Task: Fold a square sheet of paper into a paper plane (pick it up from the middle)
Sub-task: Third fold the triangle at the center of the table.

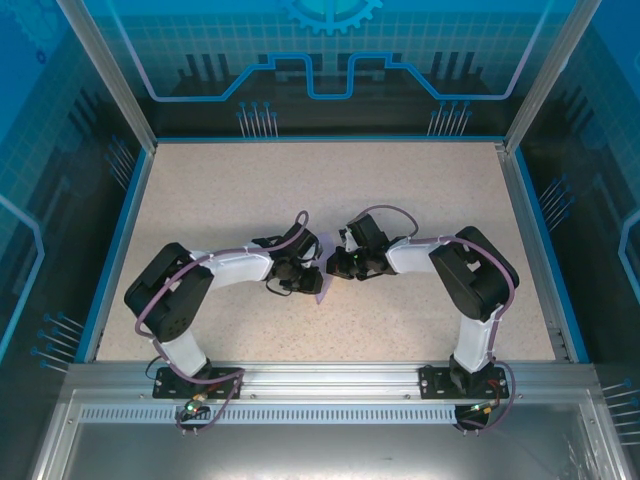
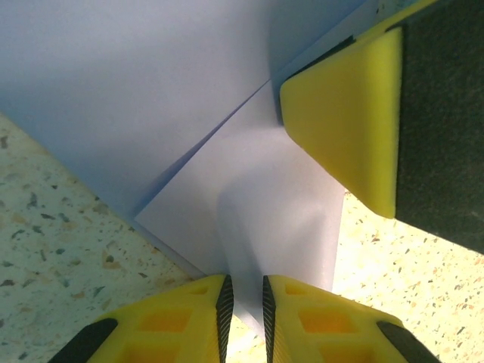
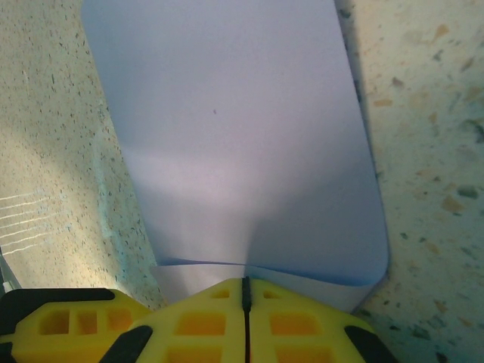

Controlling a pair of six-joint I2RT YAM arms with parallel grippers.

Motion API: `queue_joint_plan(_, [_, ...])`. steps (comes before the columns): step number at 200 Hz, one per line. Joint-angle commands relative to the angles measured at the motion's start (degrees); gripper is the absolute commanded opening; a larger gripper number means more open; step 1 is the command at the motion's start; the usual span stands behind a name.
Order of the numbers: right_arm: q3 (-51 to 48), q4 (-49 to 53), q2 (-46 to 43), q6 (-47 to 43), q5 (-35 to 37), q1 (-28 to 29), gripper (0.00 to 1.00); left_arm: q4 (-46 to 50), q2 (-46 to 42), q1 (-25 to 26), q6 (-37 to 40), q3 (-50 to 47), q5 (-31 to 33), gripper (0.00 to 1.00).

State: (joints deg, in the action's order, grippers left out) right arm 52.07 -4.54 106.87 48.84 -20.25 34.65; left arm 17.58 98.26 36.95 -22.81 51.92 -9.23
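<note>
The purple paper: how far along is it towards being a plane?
Early, it seems. Done: the paper shows one layer folded over another along a slanted edge. In hand: the right gripper pinches it, shut; the left gripper is part open. Left: no pointed nose or wings yet, so most folds remain.

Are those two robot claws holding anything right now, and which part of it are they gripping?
Yes, one holds the sheet of paper. The right gripper pinches the paper edge nearest to it; the left gripper is part open.
</note>
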Motion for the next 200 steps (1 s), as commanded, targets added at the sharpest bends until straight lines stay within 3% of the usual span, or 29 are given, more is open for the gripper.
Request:
queue_joint_plan(1, [-1.4, 3.1, 1.4, 0.2, -0.7, -0.7, 0.07, 2.2, -1.3, 0.6, 1.6, 0.0, 2.4, 0.23])
queue_joint_plan(70, [-1.4, 3.3, 1.7, 0.1, -1.2, -0.6, 0.05, -1.5, -11.1, 1.7, -1.7, -3.0, 0.3, 0.26])
queue_joint_plan(129, [-1.4, 3.3, 1.7, 0.1, -2.1, -0.7, 0.05, -7.5, -6.0, 2.8, 0.1, -3.6, -4.6, 0.23])
queue_joint_plan(200, [-1.1, 4.5, 1.7, -0.8, -1.8, -0.6, 0.04, -8.6, -0.5, 2.9, 3.3, -3.6, -2.1, 0.21])
